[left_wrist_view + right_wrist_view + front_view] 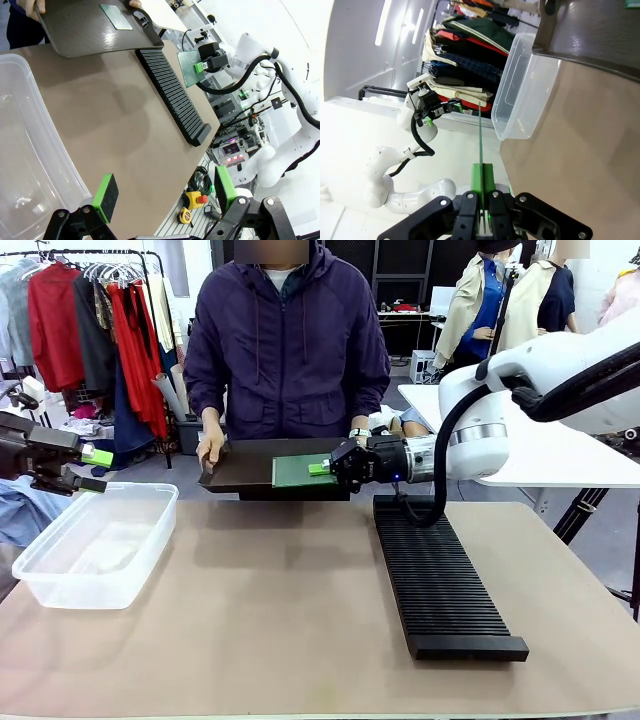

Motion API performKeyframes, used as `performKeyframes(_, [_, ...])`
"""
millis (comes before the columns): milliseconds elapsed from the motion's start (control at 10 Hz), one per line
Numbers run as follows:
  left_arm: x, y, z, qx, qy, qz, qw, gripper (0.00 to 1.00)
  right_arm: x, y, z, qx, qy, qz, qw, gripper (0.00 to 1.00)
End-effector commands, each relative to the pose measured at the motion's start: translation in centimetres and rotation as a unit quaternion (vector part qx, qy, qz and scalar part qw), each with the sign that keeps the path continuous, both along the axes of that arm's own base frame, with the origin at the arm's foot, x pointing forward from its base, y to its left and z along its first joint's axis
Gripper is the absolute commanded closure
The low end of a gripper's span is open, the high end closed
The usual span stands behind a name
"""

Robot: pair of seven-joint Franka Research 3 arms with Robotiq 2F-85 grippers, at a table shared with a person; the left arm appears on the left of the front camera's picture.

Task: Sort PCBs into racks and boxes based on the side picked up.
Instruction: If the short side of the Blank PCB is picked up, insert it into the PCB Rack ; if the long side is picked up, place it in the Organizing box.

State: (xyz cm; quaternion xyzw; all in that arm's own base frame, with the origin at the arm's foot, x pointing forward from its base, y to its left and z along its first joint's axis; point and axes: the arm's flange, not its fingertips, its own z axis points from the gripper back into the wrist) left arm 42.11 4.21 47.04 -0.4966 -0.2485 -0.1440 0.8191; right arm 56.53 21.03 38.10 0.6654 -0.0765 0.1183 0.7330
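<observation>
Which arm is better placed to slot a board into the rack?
Right. The right claw grips a PCB near the far end of the rack; the left claw is open, empty, by the tub.

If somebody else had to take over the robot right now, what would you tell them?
Left claw: open, empty, above the edge of the clear tub.
Right claw: shut on a PCB, held in the air near the far end of the rack.
A person holds the dark tray; another PCB lies on it.
Done: one board picked. Rack and tub hold none yet.
Left: place the held board, then likely the tray one.
</observation>
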Motion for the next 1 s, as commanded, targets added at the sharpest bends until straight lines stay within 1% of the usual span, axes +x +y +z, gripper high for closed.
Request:
performKeyframes(0, [0.0, 0.0, 0.3, -0.007, 0.003, 0.003, 1.000, 0.00, -0.1, -2.6, -0.4, 0.027, -0.029, -0.006, 0.999, 1.00])
performKeyframes(200, [0.0, 0.0, 0.3, -0.007, 0.003, 0.003, 1.000, 0.00, 0.0, -5.8, -1.0, 0.049, -0.043, -0.010, 0.998, 1.00])
performKeyframes(400, [0.0, 0.0, 0.3, -0.007, 0.003, 0.003, 1.000, 0.00, 0.0, -9.4, -1.8, 0.063, -0.067, -0.021, 0.996, 1.00])
performKeyframes(600, [0.0, 0.0, 0.3, -0.007, 0.003, 0.003, 1.000, 0.00, 0.2, -13.5, -3.1, 0.064, -0.093, -0.038, 0.993, 1.00])
performKeyframes(800, [0.0, 0.0, 0.3, -0.007, 0.003, 0.003, 1.000, 0.00, 0.3, -16.3, -3.7, 0.062, -0.102, -0.042, 0.992, 1.00])
performKeyframes(900, [0.0, 0.0, 0.3, -0.007, 0.003, 0.003, 1.000, 0.00, 0.2, -17.4, -3.9, 0.052, -0.116, -0.045, 0.991, 1.00])
